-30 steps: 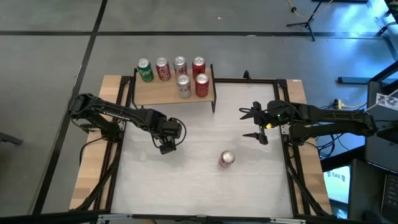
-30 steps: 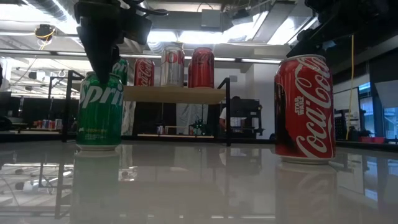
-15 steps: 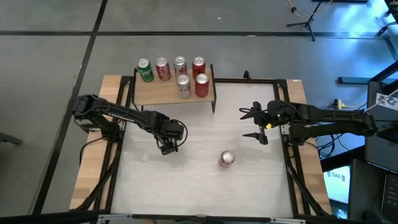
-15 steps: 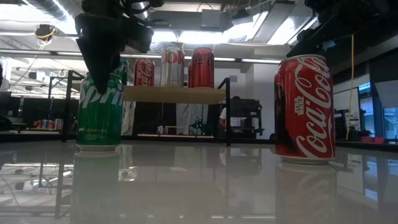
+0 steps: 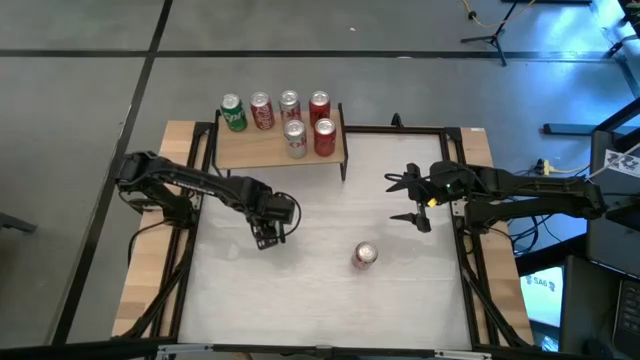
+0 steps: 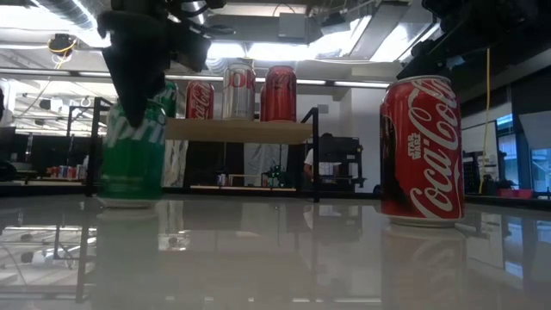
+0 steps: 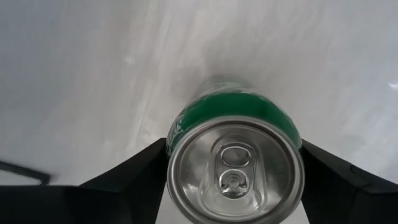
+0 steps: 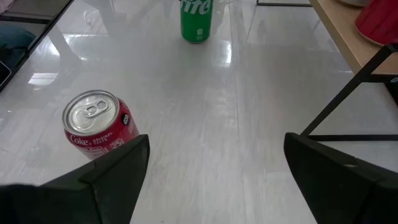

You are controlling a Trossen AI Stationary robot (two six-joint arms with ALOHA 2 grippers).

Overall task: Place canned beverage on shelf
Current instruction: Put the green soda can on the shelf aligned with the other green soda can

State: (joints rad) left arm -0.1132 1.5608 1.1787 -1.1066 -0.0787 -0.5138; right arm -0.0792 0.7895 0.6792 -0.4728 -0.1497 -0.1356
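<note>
Sprite can (image 7: 235,163) stood upright on the worktop (image 5: 330,290) directly under the left pincer (image 5: 266,232), whose fingers flanked and gripped it, while the right pincer (image 5: 408,199) waited open.

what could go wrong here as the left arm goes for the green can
1. The left gripper has a finger on each side of the green can, near its top. In the low view the can looks blurred, so it may be moving; a loose hold that high could tip or drop it.
2. The shelf already carries six cans, leaving bare board only at its front left, so a careless placement could knock a neighbour.
3. The red can stands in the open and could be clipped.
</note>
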